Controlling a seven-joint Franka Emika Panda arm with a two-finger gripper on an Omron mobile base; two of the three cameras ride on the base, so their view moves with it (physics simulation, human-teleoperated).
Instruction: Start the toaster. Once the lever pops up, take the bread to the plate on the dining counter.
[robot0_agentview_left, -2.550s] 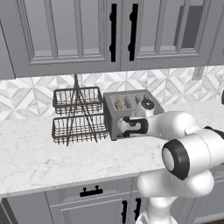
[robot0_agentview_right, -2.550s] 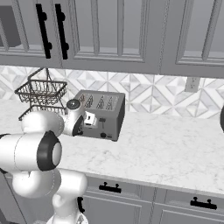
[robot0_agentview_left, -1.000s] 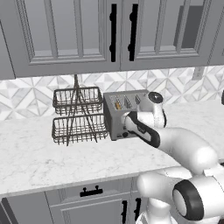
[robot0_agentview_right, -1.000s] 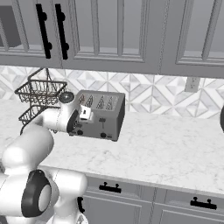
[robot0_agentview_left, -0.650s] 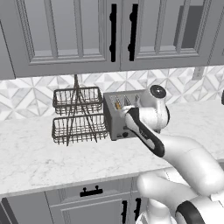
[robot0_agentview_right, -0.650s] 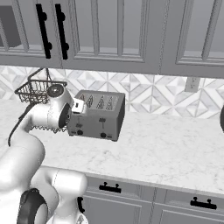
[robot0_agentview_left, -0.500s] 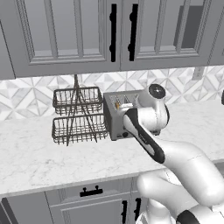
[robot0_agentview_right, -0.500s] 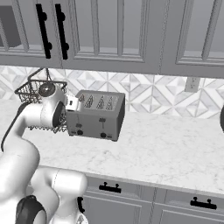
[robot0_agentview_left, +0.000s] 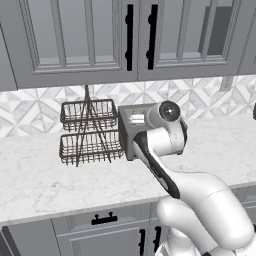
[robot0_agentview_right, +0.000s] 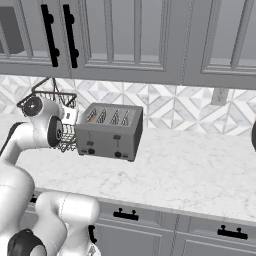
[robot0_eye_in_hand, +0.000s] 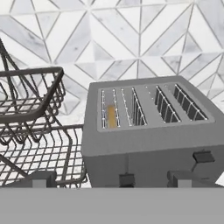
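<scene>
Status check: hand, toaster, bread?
Hand open, empty, just short of toaster front. Bread seated in leftmost slot. Wire rack close beside the toaster, not blocking.

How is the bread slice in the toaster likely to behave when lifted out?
The bread looks thin and small, so probably light. Standing upright deep in the toaster slot, it may snag on the wire guides. Pinched hard, it could crumble.

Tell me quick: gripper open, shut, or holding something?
Gripper: open and empty, poised in front of the toaster; the bread sits in its slot.
</scene>
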